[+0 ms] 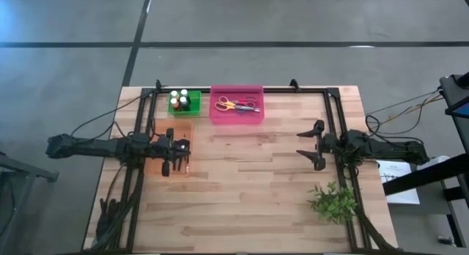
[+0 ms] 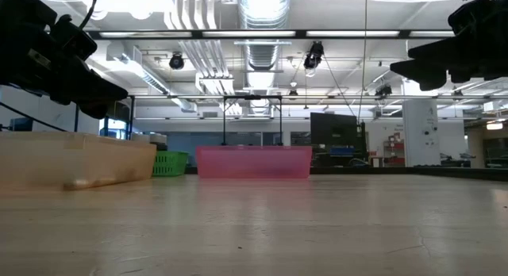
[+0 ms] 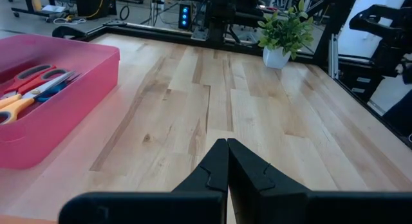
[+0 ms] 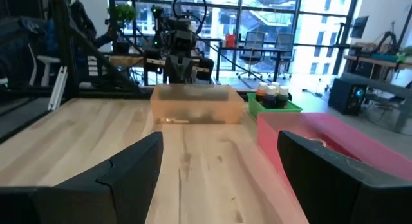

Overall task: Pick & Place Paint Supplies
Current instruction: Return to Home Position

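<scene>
Small paint bottles (image 1: 181,100) stand in a green bin (image 1: 192,107) at the table's far edge and also show in the right wrist view (image 4: 271,93). Scissors with orange and red handles (image 1: 236,105) lie in the pink bin (image 1: 253,117) beside it, and are seen up close in the left wrist view (image 3: 32,89). My left gripper (image 1: 187,146) is shut and empty, held above a clear orange bin (image 1: 179,129) at the table's left. My right gripper (image 1: 302,144) is open and empty above the bare table at the right, pointing level toward the left.
A small green plant in a white pot (image 1: 333,202) stands near the front right corner. Black frame rails (image 1: 333,108) run along the far and side edges. Bare wood lies between the two grippers in the table's middle (image 1: 249,174).
</scene>
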You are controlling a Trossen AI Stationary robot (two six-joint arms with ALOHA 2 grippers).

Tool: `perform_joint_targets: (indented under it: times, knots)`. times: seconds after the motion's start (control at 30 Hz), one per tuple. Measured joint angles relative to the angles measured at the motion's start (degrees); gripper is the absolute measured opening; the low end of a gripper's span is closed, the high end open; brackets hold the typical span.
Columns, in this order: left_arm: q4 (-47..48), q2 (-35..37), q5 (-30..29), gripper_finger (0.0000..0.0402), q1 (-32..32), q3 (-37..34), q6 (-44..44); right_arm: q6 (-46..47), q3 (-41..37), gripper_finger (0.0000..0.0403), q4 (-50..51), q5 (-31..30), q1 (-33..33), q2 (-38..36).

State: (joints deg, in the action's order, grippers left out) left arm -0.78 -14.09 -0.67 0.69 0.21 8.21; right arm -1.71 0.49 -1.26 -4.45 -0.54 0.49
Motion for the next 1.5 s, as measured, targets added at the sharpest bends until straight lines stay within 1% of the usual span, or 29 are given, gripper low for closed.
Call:
perform_joint_targets:
  times: [0.2, 1.5]
  knots:
    - [0.0, 0.0, 0.0, 0.0007, 0.0, 0.0, 0.0, 3.1, 0.0, 0.0301, -0.1, 0.0, 0.0, 0.0]
    - [0.0, 0.0, 0.0, 0.0007, 0.0, 0.0, 0.0, 3.1, 0.0, 0.0301, 0.0, 0.0, 0.0, 0.0]
